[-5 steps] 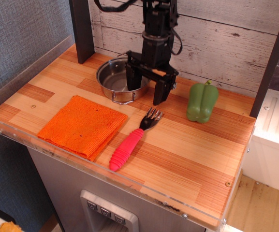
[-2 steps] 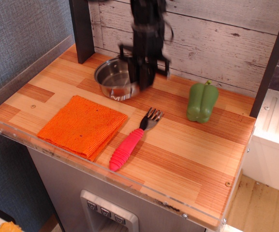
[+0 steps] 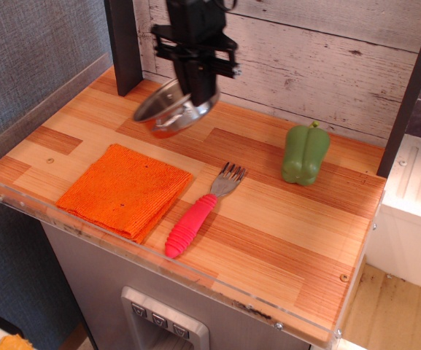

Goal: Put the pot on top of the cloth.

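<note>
**Gripper holding pot off the counter, pot tilted**

Gripper [image 3: 195, 93] is clamped on the pot [image 3: 172, 109], taking it by the rim on the far right side. I read the black fingers [image 3: 204, 82] as closed together over the rim, though motion blur softens the contact point.

Only view, observation.image:

- I see the pot lifted clear of the wooden counter [image 3: 268, 219]. It hangs tilted, its left side dipping lower than the gripped side. One wire loop handle shows at the lower edge; I cannot make out the other.
- Pot position: above the back-left part of the counter, beyond the far edge of the cloth [image 3: 125, 190] and not over it. No contact between the two.
- Cloth lies flat at the front-left of the counter, folded, one corner pointing toward me, its front edge near the clear acrylic lip [image 3: 86, 232].
- Fork [image 3: 199, 211] with a pink ribbed handle lies just right of the cloth, tines pointing toward the back wall. Handle end is close to the cloth's right corner; I cannot tell if they touch.
- Green pepper [image 3: 305, 153] lies on its side at the back right, well apart from the pot and the gripper.
- Whitewashed plank wall [image 3: 327, 58] runs behind the counter.
</note>
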`<state>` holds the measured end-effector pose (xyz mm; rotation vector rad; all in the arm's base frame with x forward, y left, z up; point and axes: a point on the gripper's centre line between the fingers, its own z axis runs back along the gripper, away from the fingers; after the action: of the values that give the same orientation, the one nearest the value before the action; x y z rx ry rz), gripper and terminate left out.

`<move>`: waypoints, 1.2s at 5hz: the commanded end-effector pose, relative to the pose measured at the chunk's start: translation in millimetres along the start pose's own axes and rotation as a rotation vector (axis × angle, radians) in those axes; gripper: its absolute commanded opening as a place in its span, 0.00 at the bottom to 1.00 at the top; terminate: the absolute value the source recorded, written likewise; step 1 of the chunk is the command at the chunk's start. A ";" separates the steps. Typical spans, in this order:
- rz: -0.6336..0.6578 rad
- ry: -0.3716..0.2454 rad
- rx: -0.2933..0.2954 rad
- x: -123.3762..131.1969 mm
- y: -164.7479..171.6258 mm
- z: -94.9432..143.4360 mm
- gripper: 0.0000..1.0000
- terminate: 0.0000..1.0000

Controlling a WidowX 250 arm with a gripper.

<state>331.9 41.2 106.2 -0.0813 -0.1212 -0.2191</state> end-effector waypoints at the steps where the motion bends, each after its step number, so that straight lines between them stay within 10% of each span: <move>1: 0.001 0.051 0.075 -65.1 6.5 -1.2 0.00 0.00; 3: 0.037 0.119 0.133 -91.4 26.8 -15.7 0.00 0.00; 4: 0.033 0.148 0.129 -92.4 25.5 -24.3 1.00 0.00; 6: -0.032 0.129 0.108 -87.9 11.0 -21.5 1.00 0.00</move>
<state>249.5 64.1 59.0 0.0082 0.0488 -0.2445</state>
